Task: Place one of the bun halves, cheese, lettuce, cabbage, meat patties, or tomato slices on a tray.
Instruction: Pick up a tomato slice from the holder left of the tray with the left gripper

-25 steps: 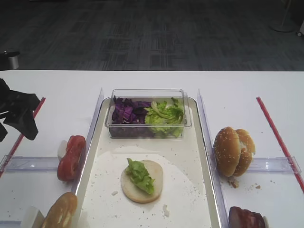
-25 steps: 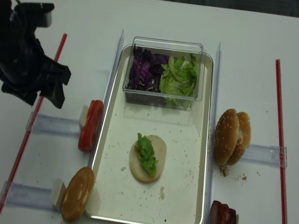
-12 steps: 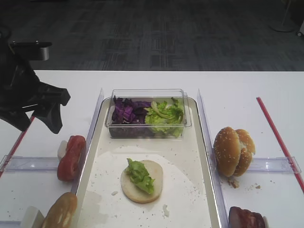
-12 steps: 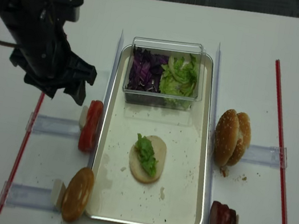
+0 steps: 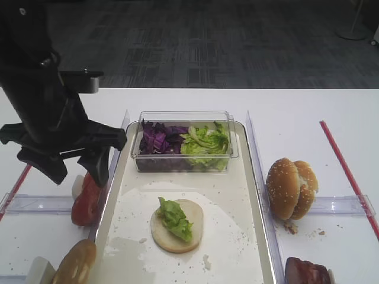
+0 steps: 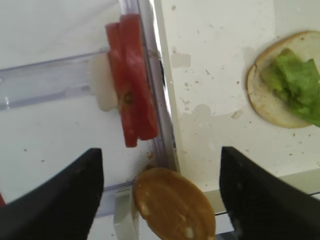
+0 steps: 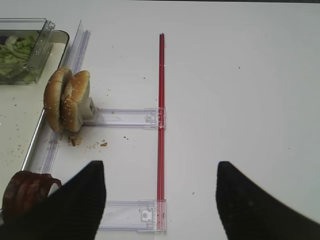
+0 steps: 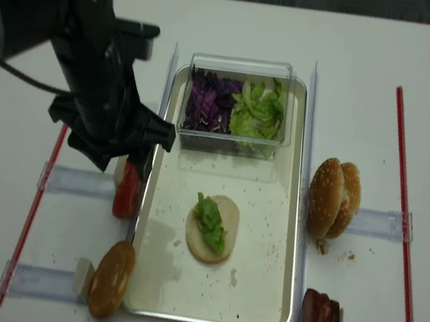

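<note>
Red tomato slices (image 6: 131,105) on edge, left hand (image 6: 157,192) spread above, right hand (image 7: 160,200) spread.

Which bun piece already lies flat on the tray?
The pale flat round bun base topped with green lettuce, mid-tray. The sesame buns and golden-brown bun half stand on edge outside it.

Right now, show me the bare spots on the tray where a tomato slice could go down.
The tray is bare between the tub and the bun base carrying lettuce, along its right side, and near its front edge. It's crowded at the back, where the tub fills the width. The left rim is tight too: the open left claw hangs over the tomato slices there.
</note>
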Robot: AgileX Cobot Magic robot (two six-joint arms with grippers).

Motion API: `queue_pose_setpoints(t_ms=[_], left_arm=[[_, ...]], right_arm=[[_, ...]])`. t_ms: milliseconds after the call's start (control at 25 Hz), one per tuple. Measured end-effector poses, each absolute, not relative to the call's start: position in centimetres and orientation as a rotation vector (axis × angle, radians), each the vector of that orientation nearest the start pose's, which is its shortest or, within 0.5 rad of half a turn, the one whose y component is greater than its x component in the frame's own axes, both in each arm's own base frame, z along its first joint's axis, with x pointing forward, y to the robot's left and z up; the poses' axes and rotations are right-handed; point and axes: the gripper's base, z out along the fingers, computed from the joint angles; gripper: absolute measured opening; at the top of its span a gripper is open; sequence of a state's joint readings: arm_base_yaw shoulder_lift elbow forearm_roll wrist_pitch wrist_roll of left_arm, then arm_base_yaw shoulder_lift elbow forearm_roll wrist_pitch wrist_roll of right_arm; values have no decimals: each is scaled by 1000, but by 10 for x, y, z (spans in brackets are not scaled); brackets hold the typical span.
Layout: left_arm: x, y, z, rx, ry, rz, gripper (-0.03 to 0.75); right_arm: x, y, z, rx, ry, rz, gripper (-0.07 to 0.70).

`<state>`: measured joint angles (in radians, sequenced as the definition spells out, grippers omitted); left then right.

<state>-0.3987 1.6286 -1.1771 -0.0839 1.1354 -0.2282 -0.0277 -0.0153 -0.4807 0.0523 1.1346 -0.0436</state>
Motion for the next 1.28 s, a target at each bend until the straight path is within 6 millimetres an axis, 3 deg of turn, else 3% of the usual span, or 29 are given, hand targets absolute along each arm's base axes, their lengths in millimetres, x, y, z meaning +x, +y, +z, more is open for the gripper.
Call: queue_pose_setpoints(t_ms=[200,1000,1280], left_arm=[[275,-138,232,235,3129,-129,452],[289,-145,210,225,3149,-116,450],[293,-147,205,223,3142,-118,403]], right_arm=[[-8,5,266,-22,2121,21,498],[-8,5,266,-26,2121,18,488],[-8,5,266,-26,2121,18,470]])
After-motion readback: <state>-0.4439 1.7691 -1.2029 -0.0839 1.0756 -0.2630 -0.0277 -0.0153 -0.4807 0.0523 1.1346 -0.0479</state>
